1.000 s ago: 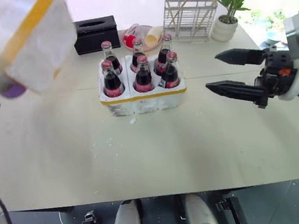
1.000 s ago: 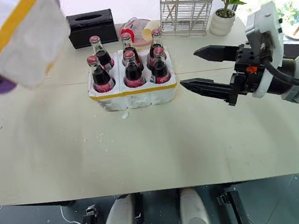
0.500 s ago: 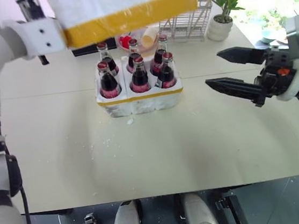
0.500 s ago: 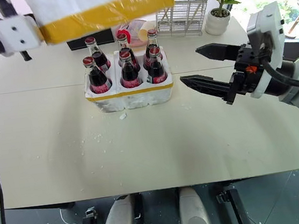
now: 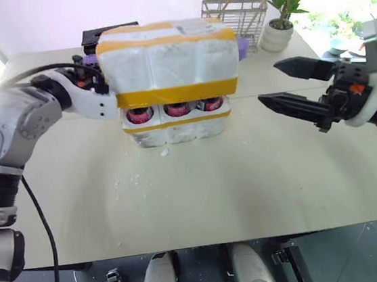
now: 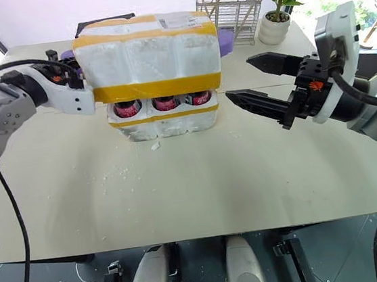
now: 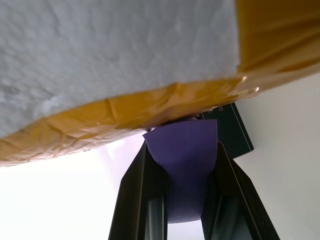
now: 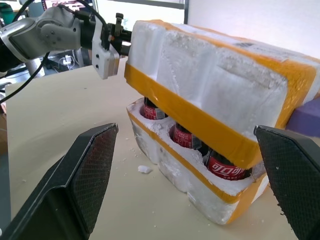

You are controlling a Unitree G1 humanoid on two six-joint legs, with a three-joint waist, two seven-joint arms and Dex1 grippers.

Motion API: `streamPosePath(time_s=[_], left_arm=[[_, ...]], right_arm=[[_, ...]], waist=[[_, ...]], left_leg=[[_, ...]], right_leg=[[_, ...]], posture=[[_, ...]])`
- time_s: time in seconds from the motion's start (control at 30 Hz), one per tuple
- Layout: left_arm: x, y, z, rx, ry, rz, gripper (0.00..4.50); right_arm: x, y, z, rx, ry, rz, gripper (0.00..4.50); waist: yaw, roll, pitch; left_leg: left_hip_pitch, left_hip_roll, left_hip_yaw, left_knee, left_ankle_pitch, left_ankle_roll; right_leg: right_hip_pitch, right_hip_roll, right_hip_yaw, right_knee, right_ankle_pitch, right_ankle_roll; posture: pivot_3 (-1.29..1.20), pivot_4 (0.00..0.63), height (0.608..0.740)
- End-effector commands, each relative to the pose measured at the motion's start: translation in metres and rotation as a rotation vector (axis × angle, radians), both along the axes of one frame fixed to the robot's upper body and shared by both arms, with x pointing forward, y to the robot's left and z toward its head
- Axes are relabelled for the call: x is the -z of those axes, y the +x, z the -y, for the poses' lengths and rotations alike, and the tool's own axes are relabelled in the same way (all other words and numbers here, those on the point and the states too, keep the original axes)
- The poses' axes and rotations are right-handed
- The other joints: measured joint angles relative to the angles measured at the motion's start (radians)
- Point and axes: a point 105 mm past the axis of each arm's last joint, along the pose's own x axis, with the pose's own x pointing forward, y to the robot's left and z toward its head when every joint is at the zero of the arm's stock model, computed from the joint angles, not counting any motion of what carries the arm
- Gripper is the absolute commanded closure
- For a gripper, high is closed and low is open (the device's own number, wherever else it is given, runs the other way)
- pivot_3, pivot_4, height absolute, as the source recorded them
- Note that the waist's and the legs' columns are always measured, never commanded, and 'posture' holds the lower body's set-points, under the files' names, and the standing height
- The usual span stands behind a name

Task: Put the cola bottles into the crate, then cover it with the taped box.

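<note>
I have the taped box [image 5: 168, 61] hanging directly over the crate [image 5: 178, 130], its lower yellow band just above the crate's rim, with the red labels of the cola bottles [image 5: 174, 108] showing in the gap between them. My left gripper [image 6: 70, 74] is clamped on a purple handle [image 7: 184, 150] at the box's far left corner. My right gripper [image 6: 243, 84] waits to the right of the crate, jaws spread wide and holding nothing. From the right wrist view the box looks tilted against the crate, so I judge I should level it first, then lower straight down slowly so its walls clear the bottle necks. The right gripper could steady the crate's right side if it shifts.
</note>
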Motion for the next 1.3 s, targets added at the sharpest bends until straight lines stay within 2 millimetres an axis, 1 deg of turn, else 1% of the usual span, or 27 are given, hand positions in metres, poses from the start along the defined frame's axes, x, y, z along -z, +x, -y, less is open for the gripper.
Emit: streamPosePath(time_s=[0.03,0.1,0.2,0.3,0.4,0.47,0.57,0.6,0.7,0.73,0.77,0.8,0.83,0.87,0.9,0.93,1.0,1.03,1.07,1.17,1.3], left_arm=[[-0.007,-0.003,0.002,0.038,0.013,0.061,2.92],[-0.005,-0.004,0.001,0.047,-0.006,0.059,1.98],[0.006,-0.011,-0.002,0.073,-0.033,0.028,1.98],[0.018,-0.032,-0.005,0.122,-0.1,0.002,1.98],[0.026,-0.052,-0.006,0.151,-0.14,0.012,1.98],[0.032,-0.062,-0.007,0.153,-0.144,0.007,1.98],[0.036,-0.071,-0.015,0.136,-0.255,-0.032,1.98],[0.038,-0.073,-0.021,0.118,-0.386,-0.079,1.98],[0.042,-0.076,-0.034,0.084,-0.627,-0.193,1.98],[0.047,-0.079,-0.039,0.066,-0.726,-0.281,1.98],[0.049,-0.081,-0.046,0.043,-0.903,-0.395,1.98],[0.033,-0.084,-0.057,0.069,-1.224,-0.55,1.98],[0.016,-0.086,-0.069,0.091,-1.527,-0.745,1.98],[0.004,-0.097,-0.07,0.122,-1.675,-0.965,1.98],[-0.011,-0.109,-0.066,0.192,-1.674,-1.074,1.98],[-0.02,-0.119,-0.063,0.222,-1.633,-1.127,1.98],[-0.024,-0.14,-0.057,0.222,-1.507,-1.275,1.98],[-0.024,-0.147,-0.058,0.2,-1.465,-1.328,1.98],[-0.023,-0.148,-0.06,0.169,-1.438,-1.353,1.98],[-0.021,-0.14,-0.07,0.112,-1.41,-1.329,1.98],[-0.019,-0.134,-0.071,0.092,-1.356,-1.313,1.98]], right_arm=[[-0.014,-0.006,-0.002,-0.009,0.02,0.071,0.0],[-0.013,-0.005,-0.003,-0.009,0.017,0.067,0.0],[-0.012,-0.005,-0.003,-0.008,0.014,0.065,0.0],[-0.008,-0.004,0.0,0.012,0.007,0.055,0.0],[-0.005,-0.004,0.005,0.03,0.01,0.044,0.0],[-0.003,-0.003,0.006,0.035,0.016,0.04,0.0],[-0.002,-0.001,0.004,0.03,0.027,0.036,0.0],[-0.002,0.0,0.004,0.029,0.027,0.034,0.0],[-0.001,0.002,0.004,0.027,0.024,0.031,0.0],[0.0,0.003,0.005,0.028,0.024,0.03,0.0],[0.0,0.004,0.006,0.03,0.024,0.028,0.0],[0.001,0.006,0.01,0.039,0.016,0.024,0.0],[0.002,0.008,0.015,0.053,0.003,0.019,0.0],[0.004,0.01,0.021,0.067,-0.012,0.011,0.0],[0.006,0.011,0.026,0.078,-0.029,0.005,0.0],[0.007,0.012,0.03,0.084,-0.042,0.0,0.0],[0.01,0.013,0.038,0.081,-0.07,-0.024,0.0],[0.012,0.012,0.042,0.076,-0.083,-0.036,0.0],[0.014,0.013,0.045,0.071,-0.096,-0.048,0.0],[0.019,0.018,0.054,0.081,-0.122,-0.066,0.0],[0.019,0.022,0.056,0.073,-0.115,-0.069,0.0]], waist=[[0.002,0.0,0.0],[0.003,0.0,0.0],[0.002,0.0,0.0],[-0.005,0.0,0.0],[-0.004,0.0,0.0],[-0.003,0.0,0.0],[-0.001,0.001,0.0],[-0.002,0.001,0.0],[-0.004,0.001,-0.001],[-0.004,0.001,-0.001],[-0.005,0.001,-0.001],[-0.006,0.001,-0.001],[-0.006,0.001,-0.001],[-0.004,0.0,0.0],[-0.005,-0.002,0.001],[-0.008,-0.001,0.0],[-0.008,0.003,-0.002],[-0.008,0.005,-0.002],[-0.007,0.006,-0.001],[-0.004,0.007,-0.001],[-0.007,0.007,-0.001]], left_leg=[[0.0,0.0,0.0,0.0,0.0,0.0],[0.0,0.0,0.0,0.0,0.0,0.0],[0.0,0.0,0.0,0.0,0.0,0.0],[0.0,0.0,0.0,0.0,0.0,0.0],[0.0,0.001,0.0,-0.001,0.0,0.0],[0.0,0.0,0.0,-0.001,0.0,0.0],[0.001,0.0,0.0,-0.001,0.0,0.0],[0.001,0.0,0.0,0.0,0.0,0.0],[0.001,0.001,0.0,0.0,0.0,0.0],[0.002,0.001,0.0,0.0,0.0,0.0],[0.002,0.001,0.0,0.0,0.0,0.0],[0.002,0.001,0.0,0.0,0.0,0.0],[0.002,0.001,0.0,0.0,0.0,0.0],[0.002,0.002,-0.001,0.0,0.0,0.0],[0.001,0.001,-0.003,0.001,0.0,-0.001],[0.0,0.002,-0.005,0.002,0.001,-0.001],[0.002,0.0,-0.002,0.001,0.0,0.0],[0.003,-0.001,0.0,-0.001,0.0,0.0],[0.005,-0.001,0.001,-0.001,-0.001,0.0],[0.007,0.0,0.001,-0.002,-0.001,0.0],[0.014,0.0,0.002,-0.003,-0.001,0.0]], right_leg=[[0.0,0.0,0.0,0.0,0.0,0.0],[0.0,0.0,0.0,0.0,0.0,0.0],[0.0,0.0,0.0,0.0,0.0,0.0],[0.0,0.0,0.0,0.0,0.0,0.0],[0.0,0.0,0.0,0.0,0.0,0.0],[0.0,-0.001,0.0,0.0,0.0,0.0],[0.001,-0.001,0.0,0.0,0.0,0.0],[0.001,-0.001,0.0,0.0,0.0,-0.001],[0.001,-0.001,0.0,-0.001,0.0,-0.001],[0.001,-0.001,0.0,-0.001,0.0,-0.001],[0.001,-0.001,0.0,0.0,0.0,-0.001],[0.001,-0.001,0.0,0.0,0.0,-0.001],[0.001,-0.001,0.0,0.0,0.0,-0.001],[0.001,0.0,0.0,0.0,0.0,-0.001],[0.001,0.0,-0.001,0.002,0.0,0.0],[0.0,0.002,-0.002,0.002,0.0,0.0],[0.002,-0.001,-0.001,-0.001,0.0,0.0],[0.004,-0.002,0.0,-0.002,-0.001,0.0],[0.005,-0.002,0.0,-0.003,-0.002,-0.003],[0.005,-0.001,0.0,-0.002,-0.003,-0.005],[0.01,0.0,0.0,-0.002,-0.004,-0.007]], posture=[[0.0,0.15,0.74],[0.0,0.15,0.74],[0.0,0.15,0.74],[0.0,0.15,0.74],[0.0,0.15,0.74],[0.0,0.15,0.74],[0.0,0.15,0.74],[0.0,0.15,0.74],[0.0,0.15,0.74],[0.0,0.15,0.74],[0.0,0.15,0.74],[0.0,0.15,0.74],[0.0,0.15,0.74],[0.0,0.15,0.74],[0.0,0.15,0.74],[0.0,0.15,0.74],[0.0,0.15,0.74],[0.0,0.15,0.74],[0.0,0.15,0.74],[0.0,0.15,0.74],[0.0,0.15,0.74]])
